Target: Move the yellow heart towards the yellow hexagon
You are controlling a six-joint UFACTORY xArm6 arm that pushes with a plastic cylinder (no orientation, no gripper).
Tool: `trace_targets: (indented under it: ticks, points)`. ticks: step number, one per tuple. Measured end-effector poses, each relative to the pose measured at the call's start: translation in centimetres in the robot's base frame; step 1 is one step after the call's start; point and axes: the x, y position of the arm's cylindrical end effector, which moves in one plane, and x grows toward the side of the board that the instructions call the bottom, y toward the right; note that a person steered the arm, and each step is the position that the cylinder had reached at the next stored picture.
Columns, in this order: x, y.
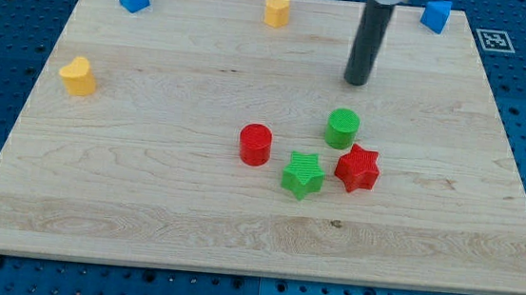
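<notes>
A: Currently, where is my tip (357, 80)?

B: Upper centre of the wooden board (191, 208), touching no block; it is a bare rod with no jaws. The green cylinder (342, 128) lies near, at 6 o'clock.

A: And the task blocks?

B: The yellow heart (78, 76) sits far off at 9 o'clock; the yellow hexagon (276, 9) at 10 o'clock, by the top edge.

Bright even light, soft short shadows, sharp focus
</notes>
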Motion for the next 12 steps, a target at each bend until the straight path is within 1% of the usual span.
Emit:
trace_targets:
  ticks: [4, 6, 8, 9, 10, 11, 12]
  points:
    - [0.0, -16.3]
    - [0.0, -26.4]
    - [0.0, -34.7]
    - [0.0, -37.5]
    - [0.4, -37.5]
    - [3.9, -37.5]
    - [4.5, -37.5]
